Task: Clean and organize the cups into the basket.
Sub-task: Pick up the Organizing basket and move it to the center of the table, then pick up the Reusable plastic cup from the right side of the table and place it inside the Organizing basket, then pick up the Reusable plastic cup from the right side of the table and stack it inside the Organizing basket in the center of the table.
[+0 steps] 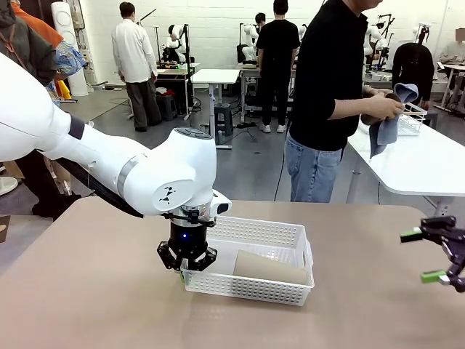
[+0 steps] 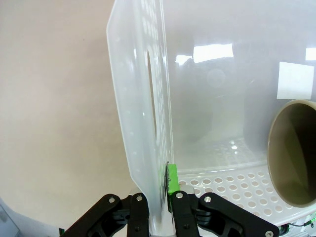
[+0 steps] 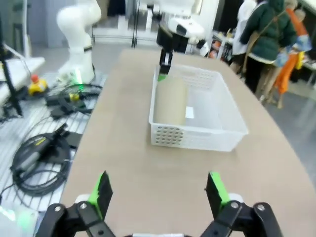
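The white lattice basket (image 1: pixel 287 234) sits mid-table. A beige-brown cup (image 1: pixel 270 267) lies on its side inside it. My left gripper (image 1: pixel 186 270) points straight down at the basket's left end and is shut on that end wall. In the left wrist view the left gripper (image 2: pixel 165 180) pinches the basket wall (image 2: pixel 140 98), with the cup's open mouth (image 2: pixel 294 153) at the right. My right gripper (image 1: pixel 423 256) hovers open and empty at the table's right edge. In the right wrist view the right gripper (image 3: pixel 159 192) faces the basket (image 3: pixel 232 111) and cup (image 3: pixel 170 101).
A person (image 1: pixel 330 87) stands beyond the far edge and rubs something with a grey-blue cloth (image 1: pixel 385 129). A white wire rack (image 1: pixel 412 120) rests on the white table behind. Bare tabletop lies between the basket and my right gripper.
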You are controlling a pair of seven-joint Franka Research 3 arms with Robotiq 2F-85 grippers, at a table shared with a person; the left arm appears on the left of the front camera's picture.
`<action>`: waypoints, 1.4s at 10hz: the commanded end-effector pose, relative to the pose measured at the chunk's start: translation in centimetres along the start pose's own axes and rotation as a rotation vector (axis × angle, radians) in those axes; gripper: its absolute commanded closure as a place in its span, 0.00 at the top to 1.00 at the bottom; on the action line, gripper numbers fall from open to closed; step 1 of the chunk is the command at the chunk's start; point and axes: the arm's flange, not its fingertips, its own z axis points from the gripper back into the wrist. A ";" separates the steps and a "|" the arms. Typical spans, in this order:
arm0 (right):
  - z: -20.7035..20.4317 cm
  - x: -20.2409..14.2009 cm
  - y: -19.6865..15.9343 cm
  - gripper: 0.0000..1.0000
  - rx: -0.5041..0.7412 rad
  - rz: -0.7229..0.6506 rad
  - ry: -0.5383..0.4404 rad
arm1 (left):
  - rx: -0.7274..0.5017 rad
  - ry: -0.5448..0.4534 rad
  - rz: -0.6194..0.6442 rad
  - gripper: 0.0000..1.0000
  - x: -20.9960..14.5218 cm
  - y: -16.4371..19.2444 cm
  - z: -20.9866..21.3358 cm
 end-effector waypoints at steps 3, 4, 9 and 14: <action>3.2 -6.1 1.8 1.00 -0.085 0.035 -0.243 | 0.009 0.006 0.001 0.00 -0.2 0.0 -0.2; 3.9 -6.9 3.2 1.00 -0.117 0.054 -0.279 | 0.009 0.006 0.001 0.00 -0.2 0.0 -0.2; 4.0 -1.7 2.1 1.00 -0.074 -0.031 -0.221 | 0.009 0.006 0.001 0.00 -0.2 0.0 -0.2; 4.0 -1.7 2.1 1.00 -0.074 -0.031 -0.221 | 0.009 0.006 0.001 0.00 -0.2 0.0 -0.2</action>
